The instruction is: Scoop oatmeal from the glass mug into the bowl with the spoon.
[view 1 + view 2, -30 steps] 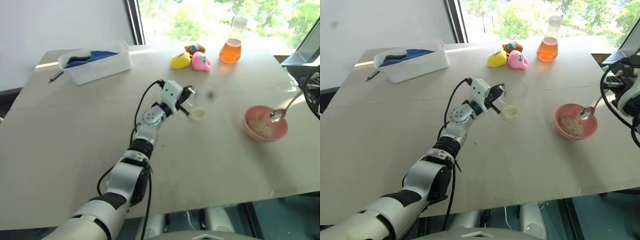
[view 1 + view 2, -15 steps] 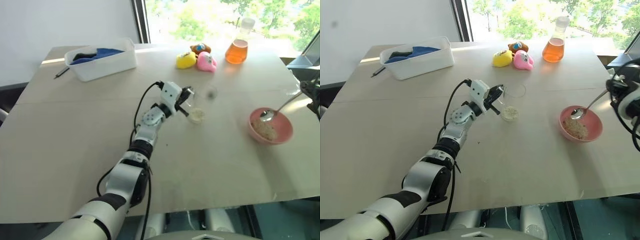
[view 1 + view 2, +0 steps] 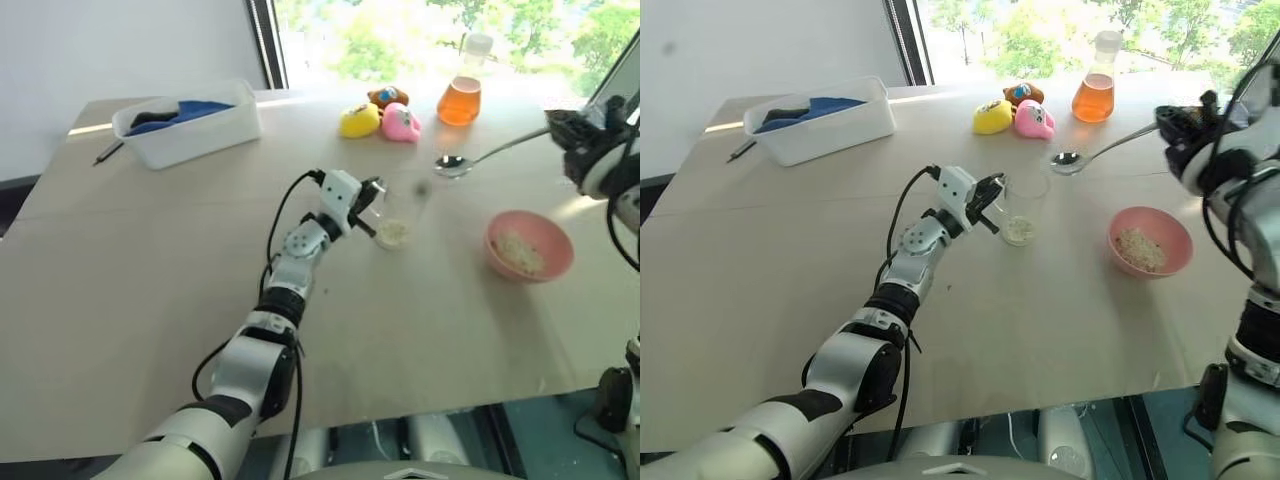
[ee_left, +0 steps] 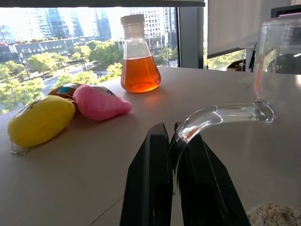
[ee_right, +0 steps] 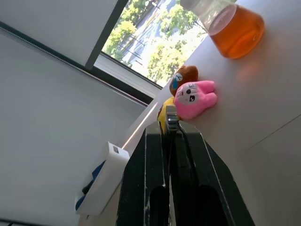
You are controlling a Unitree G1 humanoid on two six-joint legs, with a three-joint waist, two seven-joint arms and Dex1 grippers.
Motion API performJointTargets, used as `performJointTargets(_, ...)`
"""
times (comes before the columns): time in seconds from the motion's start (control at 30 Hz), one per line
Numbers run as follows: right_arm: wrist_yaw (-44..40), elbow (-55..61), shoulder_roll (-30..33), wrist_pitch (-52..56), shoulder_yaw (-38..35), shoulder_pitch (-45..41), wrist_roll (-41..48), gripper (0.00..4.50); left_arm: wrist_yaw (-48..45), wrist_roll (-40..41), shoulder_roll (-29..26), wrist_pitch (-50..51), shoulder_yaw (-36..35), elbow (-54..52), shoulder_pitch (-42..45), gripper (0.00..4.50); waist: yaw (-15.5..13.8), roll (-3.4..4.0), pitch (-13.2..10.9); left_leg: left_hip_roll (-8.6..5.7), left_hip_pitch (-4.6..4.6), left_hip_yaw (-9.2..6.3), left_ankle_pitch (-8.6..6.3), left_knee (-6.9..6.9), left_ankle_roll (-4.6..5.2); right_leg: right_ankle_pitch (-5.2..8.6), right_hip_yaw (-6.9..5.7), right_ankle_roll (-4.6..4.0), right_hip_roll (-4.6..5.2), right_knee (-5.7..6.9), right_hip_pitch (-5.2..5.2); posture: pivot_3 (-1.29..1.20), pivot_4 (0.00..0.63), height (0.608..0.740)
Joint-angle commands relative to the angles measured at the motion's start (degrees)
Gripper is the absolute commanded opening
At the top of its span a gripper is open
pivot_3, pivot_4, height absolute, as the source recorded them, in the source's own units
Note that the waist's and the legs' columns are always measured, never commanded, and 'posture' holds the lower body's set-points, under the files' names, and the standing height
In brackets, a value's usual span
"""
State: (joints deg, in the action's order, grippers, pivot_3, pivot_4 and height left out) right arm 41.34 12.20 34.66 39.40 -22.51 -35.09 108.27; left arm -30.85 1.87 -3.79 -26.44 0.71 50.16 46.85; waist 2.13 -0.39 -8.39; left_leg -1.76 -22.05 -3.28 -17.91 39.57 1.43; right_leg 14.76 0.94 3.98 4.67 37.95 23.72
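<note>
The glass mug (image 3: 407, 205) stands mid-table with oatmeal (image 3: 1018, 230) at its bottom. My left gripper (image 3: 371, 199) is shut on its curved handle (image 4: 221, 115). To its right sits the pink bowl (image 3: 529, 245), holding a heap of oatmeal (image 3: 1137, 248). My right gripper (image 3: 1173, 124) is shut on the thin handle of the spoon (image 3: 455, 165). It holds the spoon in the air, roughly level. The spoon's oval end hangs just right of and beyond the mug. I cannot tell whether anything lies in the spoon. In the right wrist view the handle (image 5: 170, 123) shows edge-on between the fingers.
A white tub (image 3: 190, 125) with blue cloth stands at the back left, a dark pen (image 3: 108, 152) beside it. Plush toys (image 3: 382, 118) and a flask of orange liquid (image 3: 460, 95) line the far edge behind the mug.
My right gripper has lifted the spoon out of the bowl and carried it up and left toward the mug, rolling the wrist. My left gripper still holds the mug in place.
</note>
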Motion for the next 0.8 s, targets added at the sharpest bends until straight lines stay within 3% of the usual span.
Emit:
performJointTargets(0.03, -2.0, 1.0, 0.8, 1.0, 2.2, -2.3, 1.4, 0.00, 0.8, 0.2, -0.6, 0.1, 0.1, -4.2, -0.7, 0.07, 0.0, 0.00, 0.0, 0.00, 0.00, -0.01, 0.00, 0.00, 0.00, 0.00, -0.01, 0.00, 0.00, 0.00, 0.00, 0.00, 0.150, 0.740)
performJointTargets(0.27, -5.8, -0.5, -0.7, 3.5, 8.3, -4.3, -1.7, 0.00, 2.2, 0.0, -1.5, 2.3, 0.3, -10.5, -3.7, 0.07, 0.1, 0.01, 0.0, 0.00, 0.02, -0.03, 0.00, 0.00, 0.00, 0.00, -0.02, 0.00, -0.01, 0.01, 0.00, 0.00, 0.150, 0.740)
performJointTargets(0.53, -15.0, -2.6, -3.4, 8.4, 17.0, -9.7, -14.4, 0.00, 4.4, -0.3, -2.5, 6.9, 0.2, -19.1, -9.2, 0.07, 0.2, 0.03, 0.0, 0.02, 0.03, -0.05, 0.00, 0.00, -0.01, 0.00, -0.02, 0.00, -0.02, 0.02, 0.03, 0.00, 0.150, 0.740)
performJointTargets(0.6, -17.8, -2.9, -5.1, 8.9, 18.3, -10.8, -17.2, 0.78, 5.3, -0.8, -3.3, 8.0, 0.1, -21.7, -11.2, 0.00, 0.2, 0.03, 0.0, 0.01, 0.02, -0.05, 0.00, 0.00, -0.01, 0.00, -0.02, 0.00, -0.02, 0.02, 0.04, 0.00, 0.150, 0.740)
performJointTargets(0.63, -18.7, -3.1, -5.7, 9.2, 18.5, -11.1, -18.2, 0.86, 5.6, -0.9, -3.6, 8.5, 0.0, -22.7, -11.9, 0.00, 0.2, 0.02, 0.0, 0.00, 0.03, -0.05, 0.00, 0.00, -0.01, 0.00, -0.01, 0.00, -0.02, 0.02, 0.04, 0.00, 0.150, 0.740)
performJointTargets(0.8, -21.4, -4.5, -8.0, 8.8, 17.0, -12.5, -21.7, 3.26, 6.8, -0.4, -5.1, 11.4, -0.5, -26.4, -14.3, 0.00, 0.2, 0.03, 0.0, 0.00, 0.03, -0.08, 0.00, -0.01, -0.01, 0.00, -0.02, 0.00, -0.01, 0.02, 0.05, 0.00, 0.150, 0.740)
